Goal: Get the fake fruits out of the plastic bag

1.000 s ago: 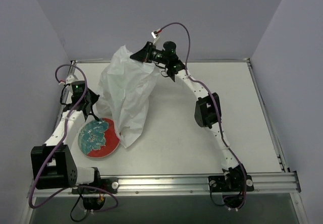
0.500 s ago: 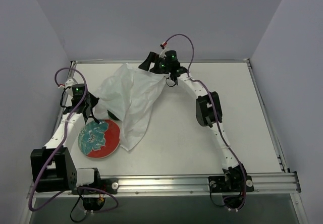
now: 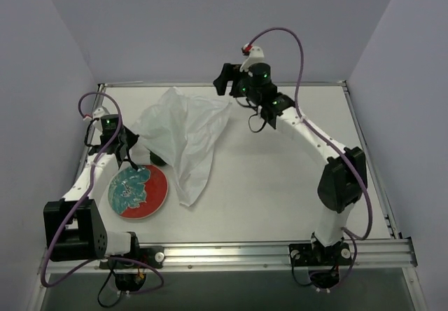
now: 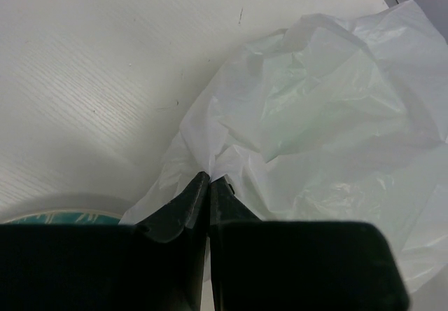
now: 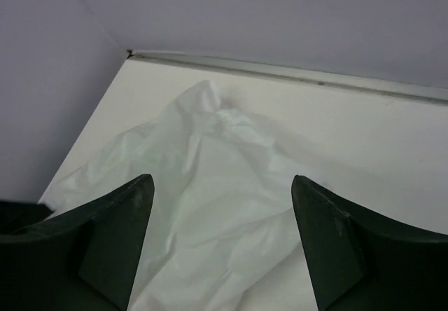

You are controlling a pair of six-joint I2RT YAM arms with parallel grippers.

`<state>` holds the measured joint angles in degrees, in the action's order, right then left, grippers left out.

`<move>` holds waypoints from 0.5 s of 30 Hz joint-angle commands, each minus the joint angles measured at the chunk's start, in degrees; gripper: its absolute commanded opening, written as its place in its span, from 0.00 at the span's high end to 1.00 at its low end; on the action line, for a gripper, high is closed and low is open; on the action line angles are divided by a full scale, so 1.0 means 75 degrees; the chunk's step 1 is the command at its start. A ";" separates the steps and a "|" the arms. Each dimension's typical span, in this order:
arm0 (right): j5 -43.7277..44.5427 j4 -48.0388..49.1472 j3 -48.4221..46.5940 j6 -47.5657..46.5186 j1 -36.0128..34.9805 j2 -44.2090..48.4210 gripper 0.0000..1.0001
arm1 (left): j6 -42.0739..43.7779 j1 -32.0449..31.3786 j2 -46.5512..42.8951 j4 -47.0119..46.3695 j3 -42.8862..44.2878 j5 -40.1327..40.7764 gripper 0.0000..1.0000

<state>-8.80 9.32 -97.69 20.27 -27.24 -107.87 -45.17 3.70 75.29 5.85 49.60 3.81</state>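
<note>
Left on the desk point(image 3: 280, 185), my left fingers point(image 4: 178, 213) pinch an edge of the plastic bag point(image 3: 183, 132); my right fingers point(image 5: 119, 234) hang open above its far end.

One plastic bag point(image 3: 185, 132) is counted, lying on one worktop point(image 3: 280, 185). One plate point(image 3: 138, 192) is counted beside it. Two arms are counted, a left arm point(image 3: 87, 178) and a right arm point(image 3: 308, 132), and with them two end effectors: the left end effector point(image 4: 209, 180) and the right end effector point(image 5: 220, 178), each with two fingers. Two purple cables are counted, a left cable point(image 3: 87, 101) and a right cable point(image 3: 297, 45). One pale green patch point(image 4: 308, 108) is seen through the film; how many fake fruits lie behind it cannot be counted. One dark rounded shape point(image 3: 157, 160) is made out at the bag's edge near the plate, and whether it is a fruit cannot be told
</note>
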 commanded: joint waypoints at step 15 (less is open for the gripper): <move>0.3411 0.1288 0.4038 0.0121 -0.5321 0.0311 0.32 | 0.0221 -0.0166 -0.0171 0.0123 0.0382 -0.0028 0.98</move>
<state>11.81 16.51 -64.60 19.92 -67.92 -103.13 -44.56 2.92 75.26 6.24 50.11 2.83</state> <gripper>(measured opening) 0.733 0.028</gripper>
